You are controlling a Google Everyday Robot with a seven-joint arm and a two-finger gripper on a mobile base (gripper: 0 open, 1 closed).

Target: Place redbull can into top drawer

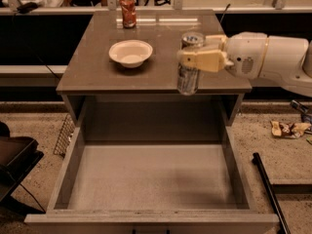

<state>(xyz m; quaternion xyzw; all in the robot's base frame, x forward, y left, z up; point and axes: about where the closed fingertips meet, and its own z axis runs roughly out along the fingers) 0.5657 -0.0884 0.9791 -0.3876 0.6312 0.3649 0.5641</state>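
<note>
The redbull can (188, 77), tall, slim and silver-grey with dark markings and a shiny top, hangs upright in the air in front of the cabinet top's front edge, above the back of the drawer. My gripper (196, 58) reaches in from the right and is shut on the can's upper half. Its pale fingers (201, 61) cover part of the can. The top drawer (151, 177) is pulled wide open below, with a bare pale-grey floor and a thick front lip.
A white bowl (130, 52) and a red-orange soda can (128, 11) stand on the cabinet top (97, 67). A black rod (268, 194) lies on the floor at the right, with litter (287, 128) beyond it. A dark chair base (14, 167) is at the left.
</note>
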